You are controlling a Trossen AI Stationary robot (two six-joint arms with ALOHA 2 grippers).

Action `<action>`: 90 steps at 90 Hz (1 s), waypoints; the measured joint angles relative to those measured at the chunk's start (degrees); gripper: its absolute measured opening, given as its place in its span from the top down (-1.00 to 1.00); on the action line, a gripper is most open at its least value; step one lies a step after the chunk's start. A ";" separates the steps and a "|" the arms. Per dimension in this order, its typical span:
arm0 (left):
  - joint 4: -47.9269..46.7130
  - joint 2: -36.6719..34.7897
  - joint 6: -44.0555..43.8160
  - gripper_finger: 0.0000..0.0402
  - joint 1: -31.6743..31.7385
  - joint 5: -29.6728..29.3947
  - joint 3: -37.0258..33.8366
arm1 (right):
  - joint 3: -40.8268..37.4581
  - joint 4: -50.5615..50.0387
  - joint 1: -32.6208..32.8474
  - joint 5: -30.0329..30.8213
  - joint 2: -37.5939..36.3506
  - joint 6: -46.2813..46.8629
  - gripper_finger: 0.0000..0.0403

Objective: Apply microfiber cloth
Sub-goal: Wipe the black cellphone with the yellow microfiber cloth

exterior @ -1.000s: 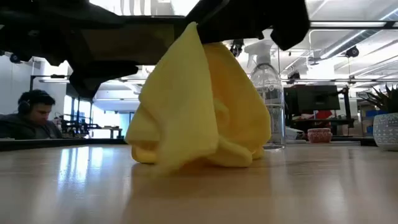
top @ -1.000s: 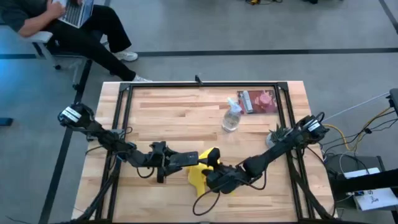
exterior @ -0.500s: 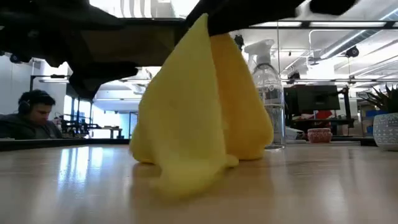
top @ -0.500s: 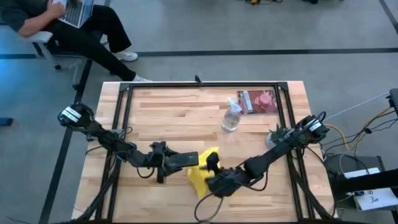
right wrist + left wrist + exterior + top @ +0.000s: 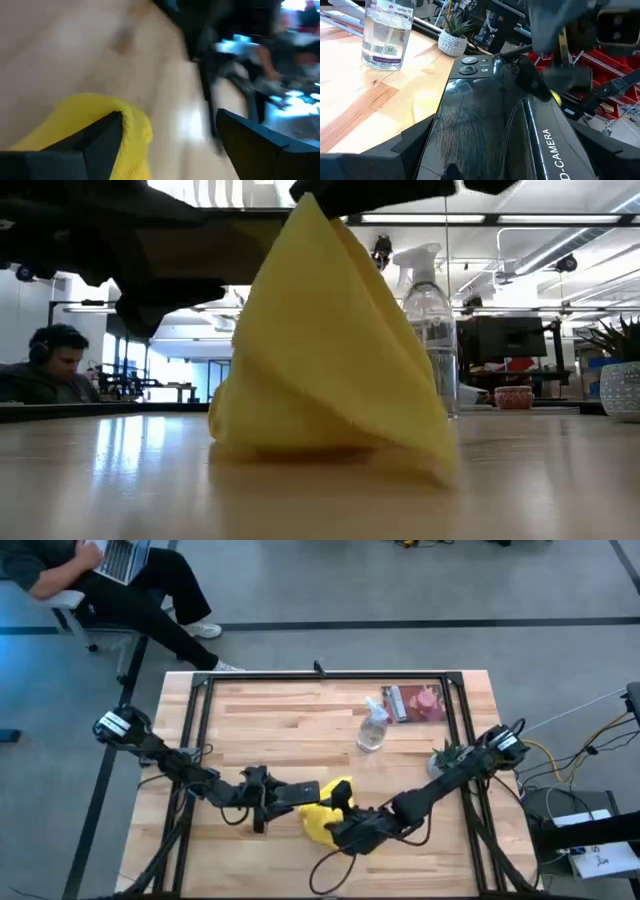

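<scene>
- Yellow cloth (image 5: 322,816) — bunched near the front edge of the wooden bench (image 5: 300,725), at about 6 o'clock from the bench centre; in the low view the cloth (image 5: 335,360) stands as a tent-shaped peak, pulled up at its top, its lower folds resting on the wood.
- Right claw (image 5: 345,830) — low over the cloth at its 4 o'clock side, open wide; the right wrist view shows yellow fabric (image 5: 90,125) bunched against one dark finger (image 5: 95,135).
- Left claw (image 5: 290,797) — at 9 o'clock of the cloth, grasping a black phone (image 5: 300,794) held flat above the wood; the left wrist view shows the phone's glossy back (image 5: 485,115) with its camera lenses at the far end, touching the yellow fabric.
- Clear spray bottle (image 5: 372,728) — upright at about 1 o'clock from the cloth, well apart from it; in the low view it (image 5: 428,330) stands behind the cloth.
- Small flat pink-and-dark packet (image 5: 415,702) — at the far right of the bench, just beyond the bottle.
- Potted plant (image 5: 445,755) — at the right edge of the bench.
- A seated person (image 5: 120,580) — off the bench, at 11 o'clock.
</scene>
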 joint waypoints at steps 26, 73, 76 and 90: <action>-0.19 -0.11 -0.26 -0.58 0.00 0.49 0.00 | 1.23 -14.92 0.10 -2.70 -0.28 14.03 -0.73; -3.29 1.25 16.39 -0.58 0.11 0.29 1.61 | 15.96 -38.47 -3.29 -7.95 -0.37 24.65 -0.73; -3.71 1.60 18.62 -0.58 0.11 0.11 2.34 | 16.37 -38.41 -4.14 -9.76 -0.37 25.50 -0.73; -8.69 3.58 25.21 -0.58 0.09 0.11 6.83 | 16.65 -38.87 -7.82 -13.09 -0.37 28.17 -0.73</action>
